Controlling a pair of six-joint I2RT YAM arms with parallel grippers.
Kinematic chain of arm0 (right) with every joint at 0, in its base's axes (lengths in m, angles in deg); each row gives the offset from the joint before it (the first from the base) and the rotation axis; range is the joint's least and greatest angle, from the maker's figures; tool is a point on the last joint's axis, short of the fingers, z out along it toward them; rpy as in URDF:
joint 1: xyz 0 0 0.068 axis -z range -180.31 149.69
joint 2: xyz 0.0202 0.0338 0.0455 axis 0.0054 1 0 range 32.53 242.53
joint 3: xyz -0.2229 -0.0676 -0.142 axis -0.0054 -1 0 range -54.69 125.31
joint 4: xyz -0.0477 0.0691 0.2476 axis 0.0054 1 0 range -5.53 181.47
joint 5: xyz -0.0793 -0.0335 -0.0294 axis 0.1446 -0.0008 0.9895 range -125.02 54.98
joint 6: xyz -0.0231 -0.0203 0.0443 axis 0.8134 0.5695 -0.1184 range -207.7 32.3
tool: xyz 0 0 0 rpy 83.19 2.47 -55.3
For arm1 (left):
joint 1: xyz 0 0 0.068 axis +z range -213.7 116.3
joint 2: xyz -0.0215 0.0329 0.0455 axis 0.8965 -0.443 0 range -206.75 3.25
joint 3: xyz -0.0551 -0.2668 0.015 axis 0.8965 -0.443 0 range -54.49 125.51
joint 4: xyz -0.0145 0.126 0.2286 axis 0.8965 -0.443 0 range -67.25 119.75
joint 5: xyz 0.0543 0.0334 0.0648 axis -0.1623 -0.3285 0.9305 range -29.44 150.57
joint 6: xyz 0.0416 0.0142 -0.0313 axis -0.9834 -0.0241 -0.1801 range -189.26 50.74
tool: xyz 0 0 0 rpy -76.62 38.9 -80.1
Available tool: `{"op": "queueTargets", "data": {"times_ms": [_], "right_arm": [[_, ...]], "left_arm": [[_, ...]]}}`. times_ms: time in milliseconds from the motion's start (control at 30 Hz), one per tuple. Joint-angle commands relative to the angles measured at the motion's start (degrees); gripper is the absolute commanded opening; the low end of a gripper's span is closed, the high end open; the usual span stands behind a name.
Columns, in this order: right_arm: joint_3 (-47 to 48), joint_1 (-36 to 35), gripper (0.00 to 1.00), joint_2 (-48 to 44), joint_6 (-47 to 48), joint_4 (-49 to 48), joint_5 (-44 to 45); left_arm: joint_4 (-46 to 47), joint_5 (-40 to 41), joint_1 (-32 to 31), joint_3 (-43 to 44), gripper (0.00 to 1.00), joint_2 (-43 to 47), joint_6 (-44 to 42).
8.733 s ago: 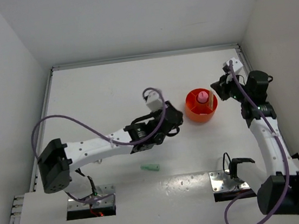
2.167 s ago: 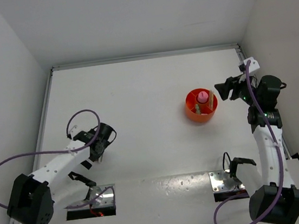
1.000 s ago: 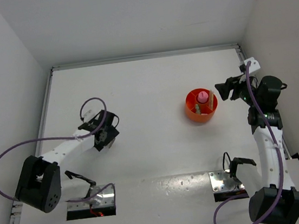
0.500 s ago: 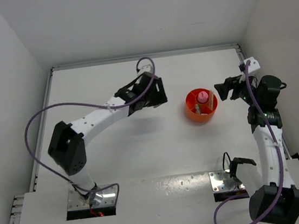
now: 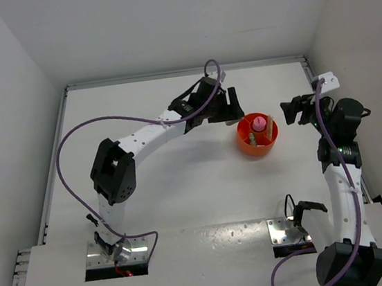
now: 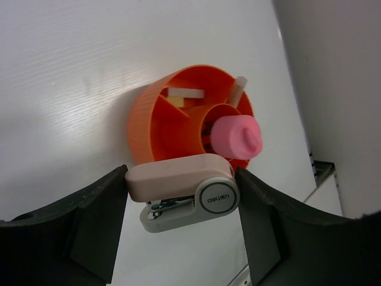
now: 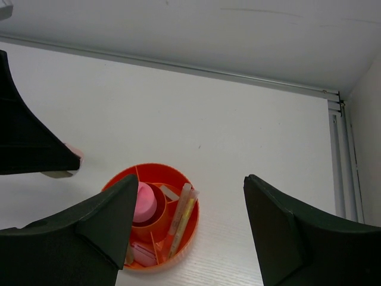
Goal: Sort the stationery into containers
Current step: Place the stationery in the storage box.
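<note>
As fingers (image 6: 89, 232) clamp it, rounded stapler (image 6: 181, 182) hangs by round cup (image 6: 143, 128).

A white table (image 5: 169, 194) carries one orange divided cup (image 5: 253, 150), right of centre.

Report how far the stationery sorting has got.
Done: the pink-capped tube and thin sticks sit in the orange cup. In hand: the left gripper holds a pale pink stapler by the cup, not yet released. The right gripper hangs open and empty. Left: dropping the stapler in; no other loose piece shows.
</note>
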Motion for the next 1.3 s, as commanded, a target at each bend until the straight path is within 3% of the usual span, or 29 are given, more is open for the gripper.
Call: {"op": "queueTargets", "data": {"times_ms": [0,267,567,700,933,1100,1200,1267], "right_arm": [[-0.5,0.6,0.72,-0.7,-0.8,-3.0,1.0],[-0.5,0.6,0.72,-0.7,-0.8,-3.6,1.0],[-1.7,1.1,0.72,0.0,-1.3,-5.2,1.6],[-2.2,1.1,0.72,1.2,-1.3,-5.7,1.6],[-2.2,1.1,0.72,1.8,-1.3,-5.7,1.6],[-2.7,1.1,0.72,2.3,-0.8,-5.7,1.6],[-2.7,1.6,0.72,3.4,-0.2,-6.3,1.6],[-2.7,1.6,0.72,3.4,-0.2,-6.3,1.6]], "left_arm": [[9.8,-7.6,0.6,0.5,0.32,0.4,-2.0],[14.5,-12.6,1.2,-1.4,0.32,0.4,-4.5],[37.6,-27.0,4.7,-16.3,0.27,3.2,-8.7],[46.2,-30.6,6.4,-18.2,0.27,2.5,-8.1],[63.0,-39.8,7.7,-18.2,0.27,-2.8,-2.9],[78.7,-45.9,8.9,-17.4,0.30,-9.4,7.7],[77.5,-46.5,8.9,-15.6,0.30,-10.5,5.5],[70.8,-45.3,8.9,-15.0,0.30,-10.5,-0.7]]}}
